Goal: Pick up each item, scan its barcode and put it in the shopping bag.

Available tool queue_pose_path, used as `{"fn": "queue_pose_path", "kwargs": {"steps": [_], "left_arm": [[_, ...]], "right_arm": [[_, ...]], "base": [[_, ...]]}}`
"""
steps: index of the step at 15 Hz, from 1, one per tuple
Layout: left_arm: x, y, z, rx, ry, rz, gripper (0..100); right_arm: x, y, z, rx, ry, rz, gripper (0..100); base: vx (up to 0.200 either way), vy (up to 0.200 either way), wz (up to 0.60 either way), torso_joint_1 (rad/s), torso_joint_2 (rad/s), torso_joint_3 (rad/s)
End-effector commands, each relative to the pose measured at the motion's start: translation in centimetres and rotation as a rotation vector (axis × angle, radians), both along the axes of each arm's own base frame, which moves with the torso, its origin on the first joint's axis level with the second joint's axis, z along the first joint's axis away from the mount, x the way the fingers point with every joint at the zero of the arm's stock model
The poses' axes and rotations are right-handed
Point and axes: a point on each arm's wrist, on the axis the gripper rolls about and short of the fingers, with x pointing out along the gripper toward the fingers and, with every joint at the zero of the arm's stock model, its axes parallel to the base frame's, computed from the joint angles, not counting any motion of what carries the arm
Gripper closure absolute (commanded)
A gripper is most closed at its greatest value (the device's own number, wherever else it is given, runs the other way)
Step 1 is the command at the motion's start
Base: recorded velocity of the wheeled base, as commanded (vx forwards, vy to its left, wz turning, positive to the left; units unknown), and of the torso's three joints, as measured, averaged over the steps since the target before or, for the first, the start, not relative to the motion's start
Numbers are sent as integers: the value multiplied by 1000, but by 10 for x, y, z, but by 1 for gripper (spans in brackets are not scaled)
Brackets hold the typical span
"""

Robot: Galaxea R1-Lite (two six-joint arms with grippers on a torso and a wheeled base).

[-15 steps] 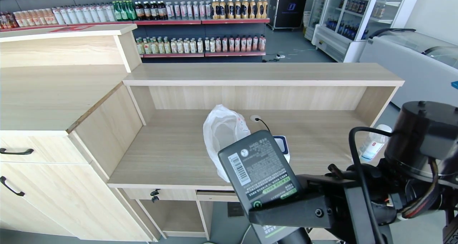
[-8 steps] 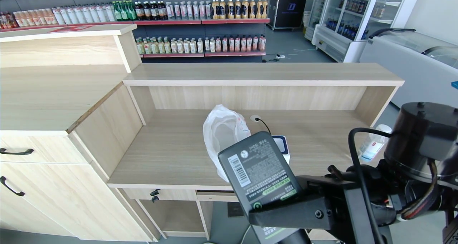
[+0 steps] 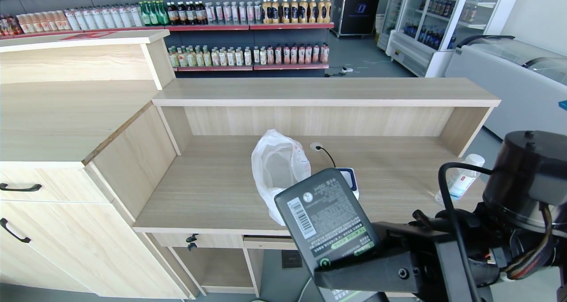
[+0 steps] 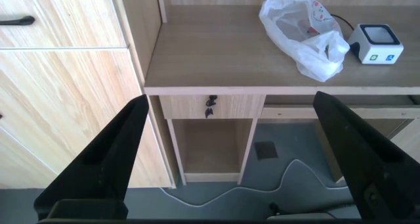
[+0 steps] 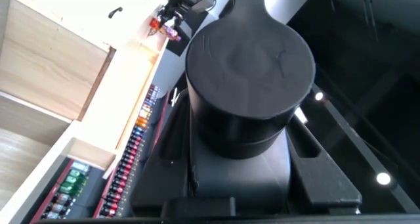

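The right gripper [image 3: 350, 269] is clamped on the lower end of a dark pack [image 3: 325, 215], held in the air in front of the bag [image 3: 279, 169], on the robot's side of it, barcode label facing up to the head camera. The right wrist view instead shows the pack's [image 5: 249, 86] round dark end close up. The left wrist view shows the left gripper [image 4: 230, 106] with its fingers [image 4: 105, 158] spread wide and nothing between them, low and in front of the bag [image 4: 302, 33], below the counter's [image 4: 216, 60] edge. It also shows the scanner's [image 4: 377, 43] whole top, which the pack partly covers in the head view.

Compared with a second ago the pack sits slightly lower and further right of the bag, so more of the clear bottle [image 3: 460, 178] shows.

The bag stands open on the wooden counter [image 3: 212, 191], the scanner [image 3: 350, 178] just beside it to the right, the bottle well to the right. A drawer [image 4: 210, 107] lies under the counter edge. Behind the bag run shelves [image 3: 248, 27] of drinks and, further right, fridges [image 3: 438, 23].
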Motion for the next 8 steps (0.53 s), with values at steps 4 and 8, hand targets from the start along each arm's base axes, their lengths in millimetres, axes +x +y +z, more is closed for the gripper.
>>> {"fn": "queue_pose_path", "kwargs": {"steps": [4,8], "left_arm": [[0,0,0,0,0,1,0],[0,0,0,0,0,1,0]], "right_arm": [[0,-3,1,-7,67,-37,100],[32,-86,23,250,628,-710,100]], "base": [[0,0,0,0,0,0],[0,0,0,0,0,0]]}}
